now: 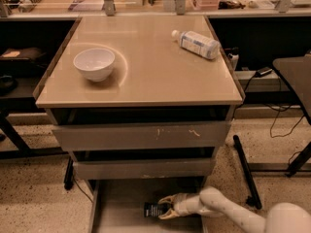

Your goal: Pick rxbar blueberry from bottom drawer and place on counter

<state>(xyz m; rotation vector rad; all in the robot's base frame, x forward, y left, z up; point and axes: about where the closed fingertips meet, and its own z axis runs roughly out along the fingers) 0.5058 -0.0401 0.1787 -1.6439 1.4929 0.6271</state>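
The rxbar blueberry (153,210), a small dark wrapper with pale lettering, is held in my gripper above the grey floor of the pulled-out bottom drawer (121,203), near its middle. My gripper (162,208) reaches into the drawer from the right, low over the floor. It is shut, with one finger on each side of the bar's right end. The white arm (228,212) runs off to the lower right. The tan counter (146,67) tops the cabinet above.
A white bowl (94,63) stands on the counter's left side and a clear plastic bottle (196,43) lies at its back right. Two taller grey drawer fronts (141,136) overhang the bottom drawer. A cluttered bench runs behind. Black table legs and cables lie to the right.
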